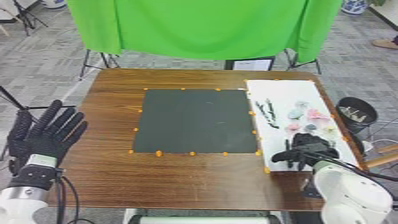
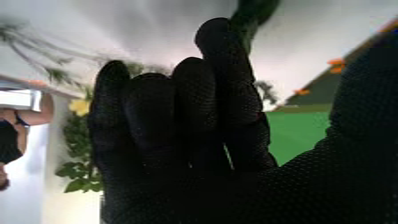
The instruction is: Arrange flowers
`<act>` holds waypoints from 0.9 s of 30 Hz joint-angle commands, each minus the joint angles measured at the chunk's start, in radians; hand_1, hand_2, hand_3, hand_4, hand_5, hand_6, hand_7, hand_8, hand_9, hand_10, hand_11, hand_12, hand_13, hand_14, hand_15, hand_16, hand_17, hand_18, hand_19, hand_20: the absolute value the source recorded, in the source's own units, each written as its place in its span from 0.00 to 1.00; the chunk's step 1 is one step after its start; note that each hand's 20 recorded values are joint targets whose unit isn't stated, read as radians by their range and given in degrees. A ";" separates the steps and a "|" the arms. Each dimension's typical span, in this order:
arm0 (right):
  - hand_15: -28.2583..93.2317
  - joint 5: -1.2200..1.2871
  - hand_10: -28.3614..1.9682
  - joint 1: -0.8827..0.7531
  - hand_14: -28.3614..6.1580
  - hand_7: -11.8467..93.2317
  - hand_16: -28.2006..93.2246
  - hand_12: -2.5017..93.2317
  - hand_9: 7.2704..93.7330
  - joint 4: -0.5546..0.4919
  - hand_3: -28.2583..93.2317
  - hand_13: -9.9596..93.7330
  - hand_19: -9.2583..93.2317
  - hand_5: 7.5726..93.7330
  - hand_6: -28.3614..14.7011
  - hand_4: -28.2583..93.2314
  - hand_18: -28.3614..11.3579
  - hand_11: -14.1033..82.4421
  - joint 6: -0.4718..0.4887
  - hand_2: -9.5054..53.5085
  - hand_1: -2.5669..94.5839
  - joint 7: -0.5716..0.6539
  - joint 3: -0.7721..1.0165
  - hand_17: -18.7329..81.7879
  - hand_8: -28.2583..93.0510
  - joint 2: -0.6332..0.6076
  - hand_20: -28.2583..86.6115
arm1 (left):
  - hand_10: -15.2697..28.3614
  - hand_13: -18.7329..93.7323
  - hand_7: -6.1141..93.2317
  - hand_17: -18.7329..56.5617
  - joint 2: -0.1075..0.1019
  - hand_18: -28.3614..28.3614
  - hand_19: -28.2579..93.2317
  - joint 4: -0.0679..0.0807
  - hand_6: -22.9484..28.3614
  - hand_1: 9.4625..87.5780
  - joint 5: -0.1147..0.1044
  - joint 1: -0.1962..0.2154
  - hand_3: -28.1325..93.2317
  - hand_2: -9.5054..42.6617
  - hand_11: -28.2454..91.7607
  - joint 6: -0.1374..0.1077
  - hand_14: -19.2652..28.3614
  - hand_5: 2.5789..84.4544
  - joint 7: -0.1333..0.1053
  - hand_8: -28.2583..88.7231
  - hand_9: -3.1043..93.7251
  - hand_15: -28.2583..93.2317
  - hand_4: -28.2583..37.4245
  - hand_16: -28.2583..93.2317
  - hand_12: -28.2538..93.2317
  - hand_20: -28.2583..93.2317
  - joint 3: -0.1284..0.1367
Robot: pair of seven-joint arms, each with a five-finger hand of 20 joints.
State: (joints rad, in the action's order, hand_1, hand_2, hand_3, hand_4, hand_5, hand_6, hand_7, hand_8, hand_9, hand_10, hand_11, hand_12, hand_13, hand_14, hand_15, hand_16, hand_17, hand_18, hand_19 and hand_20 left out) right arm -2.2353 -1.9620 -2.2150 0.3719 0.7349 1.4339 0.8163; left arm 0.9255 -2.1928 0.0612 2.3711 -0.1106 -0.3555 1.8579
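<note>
The flowers [image 1: 316, 115] lie on the white sheet [image 1: 284, 90], just beyond the right hand [image 1: 311, 150], pink and pale heads together. Farther beyond this hand and a little to its left are dark stems [image 1: 270, 112]. The right hand has its fingers bent and near to each other, with the thumb well apart. A yellow flower [image 2: 80, 107] and green leaves [image 2: 75, 170] show beside its fingers; if they touch, I cannot tell. The left hand [image 1: 44, 132] is spread, well apart, on the other side of the dark mat [image 1: 195, 120].

I judge the flowers to be very light, with soft petals which crush easily, and the stems thin and rather stiff, maybe rolling under the glove. Better is to pinch one stem below its head, gently, and leave the petals free.
</note>
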 commanded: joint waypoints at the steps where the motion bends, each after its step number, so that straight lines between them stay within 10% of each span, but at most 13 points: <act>1: 0.84 0.022 0.29 0.023 0.19 0.56 0.61 0.56 0.67 0.021 0.79 0.63 0.79 0.71 0.55 0.01 0.03 0.72 0.044 0.01 0.22 0.063 -0.038 0.44 0.15 0.035 0.57 | 0.78 0.36 0.15 0.18 0.009 0.71 0.48 -0.001 0.64 0.19 -0.001 0.006 0.78 0.43 0.38 0.013 0.79 0.42 0.010 0.18 0.35 0.49 0.00 0.18 0.33 0.25 0.004; 9: 0.82 0.029 0.32 0.030 0.22 0.56 0.58 0.53 0.67 0.052 0.82 0.63 0.80 0.70 0.55 0.04 0.04 0.69 0.037 0.03 0.33 0.113 -0.033 0.45 0.15 0.050 0.56 | 0.78 0.36 0.15 0.18 0.012 0.71 0.48 0.003 0.64 0.19 -0.013 0.000 0.78 0.44 0.38 0.009 0.79 0.42 0.015 0.18 0.35 0.49 0.00 0.18 0.33 0.25 -0.003; 13: 0.79 0.014 0.35 0.023 0.29 0.52 0.55 0.46 0.69 0.081 0.79 0.64 0.82 0.68 0.58 0.03 0.06 0.65 -0.022 0.00 0.47 0.099 -0.054 0.46 0.38 0.057 0.53 | 0.78 0.36 0.15 0.18 0.008 0.71 0.48 0.004 0.64 0.19 -0.018 0.000 0.78 0.44 0.38 0.010 0.78 0.42 0.011 0.18 0.35 0.49 0.00 0.18 0.33 0.25 -0.006; 18: 0.62 0.014 0.61 0.018 0.54 0.55 0.56 0.54 0.83 0.098 0.80 0.76 0.83 0.70 0.62 0.03 0.11 0.32 -0.068 0.00 0.56 0.092 -0.071 0.54 0.38 0.070 0.52 | 0.78 0.36 0.15 0.18 0.008 0.71 0.48 0.006 0.64 0.19 -0.015 -0.006 0.78 0.44 0.38 0.014 0.79 0.42 0.014 0.18 0.35 0.49 0.00 0.18 0.33 0.25 -0.009; 27: 0.47 -0.022 0.72 -0.006 0.71 0.43 0.64 0.48 0.98 0.091 0.83 0.93 0.85 0.83 0.66 0.05 0.16 0.24 -0.308 0.00 0.63 0.099 -0.095 0.68 0.40 0.043 0.51 | 0.78 0.36 0.14 0.18 0.010 0.71 0.49 0.010 0.65 0.20 -0.017 -0.014 0.78 0.45 0.38 0.012 0.78 0.42 0.024 0.18 0.35 0.49 0.00 0.18 0.33 0.25 -0.008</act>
State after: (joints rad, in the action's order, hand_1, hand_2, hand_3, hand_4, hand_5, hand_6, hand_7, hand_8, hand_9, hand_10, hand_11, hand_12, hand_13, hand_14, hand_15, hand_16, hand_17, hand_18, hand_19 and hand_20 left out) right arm -2.2312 -1.9109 -2.1470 0.2287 0.8260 1.3724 0.8748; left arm 0.9293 -2.1878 0.0500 2.3576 -0.1092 -0.3429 1.8495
